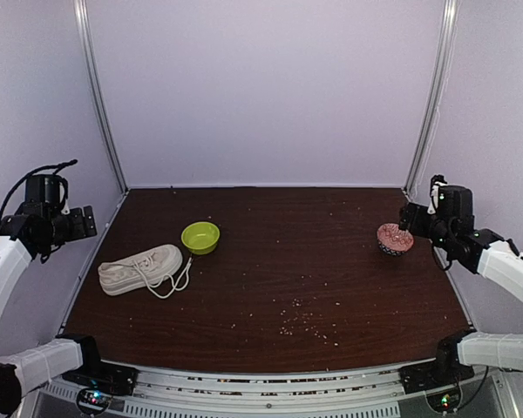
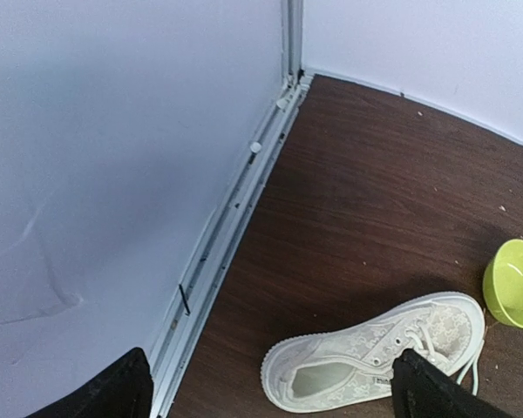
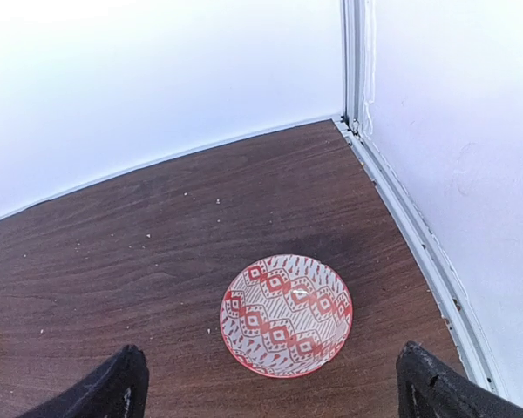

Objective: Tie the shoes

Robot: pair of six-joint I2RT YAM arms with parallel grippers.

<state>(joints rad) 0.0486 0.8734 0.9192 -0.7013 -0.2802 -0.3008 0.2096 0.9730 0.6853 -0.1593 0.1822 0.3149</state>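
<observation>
Partly behind left tool (image 2: 270,379): sneaker (image 2: 366,348).

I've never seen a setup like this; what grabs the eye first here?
An off-white sneaker sits at the left of the dark table, its long laces loose and untied. A lime-green bowl sits close by its toe, and a red-patterned bowl stands alone at the far right.

Top view overlooks the table (image 1: 331,261); left wrist shares the sneaker (image 1: 138,270), right wrist the red bowl (image 1: 394,238).
</observation>
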